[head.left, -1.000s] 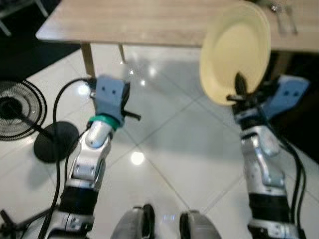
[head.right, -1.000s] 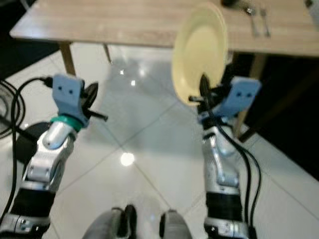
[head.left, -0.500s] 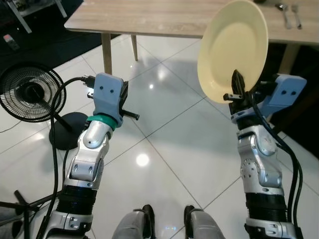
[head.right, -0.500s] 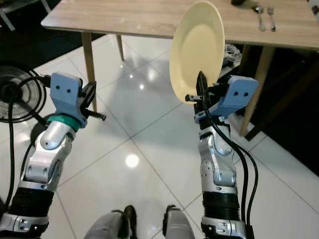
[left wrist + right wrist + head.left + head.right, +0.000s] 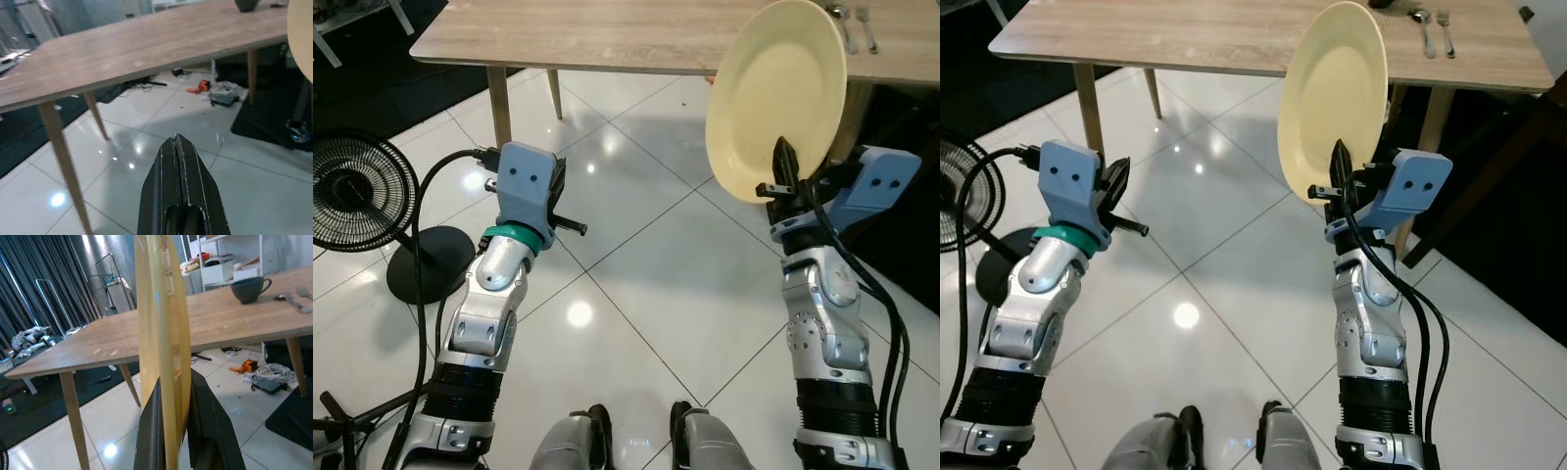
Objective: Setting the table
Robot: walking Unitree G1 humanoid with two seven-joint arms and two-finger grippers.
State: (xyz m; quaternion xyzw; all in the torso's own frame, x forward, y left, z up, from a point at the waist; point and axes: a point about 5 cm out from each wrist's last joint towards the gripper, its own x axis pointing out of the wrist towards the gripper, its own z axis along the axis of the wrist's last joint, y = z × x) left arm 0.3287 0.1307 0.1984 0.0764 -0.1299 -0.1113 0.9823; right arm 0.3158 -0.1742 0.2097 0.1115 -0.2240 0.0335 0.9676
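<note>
My right gripper point(image 5: 782, 168) is shut on the lower rim of a pale yellow plate point(image 5: 775, 96), held upright on edge in front of the wooden table point(image 5: 607, 34). In the right wrist view the plate point(image 5: 159, 333) stands edge-on between the two black fingers point(image 5: 150, 431). My left gripper point(image 5: 558, 204) is raised at the left over the floor, shut with nothing in it; its fingers point(image 5: 180, 181) press together. A dark cup point(image 5: 249, 288) and a spoon and fork point(image 5: 1430, 29) lie on the table's far right part.
A black floor fan point(image 5: 357, 191) on a round base stands at the left with its cable. Table legs point(image 5: 1087, 108) drop to the glossy white tiled floor point(image 5: 646, 284). A dark mat and cables point(image 5: 215, 93) lie under the table.
The camera has shifted, so the table and fan sit differently in the picture. Both arms keep their pose, and the plate stays in the right gripper.
</note>
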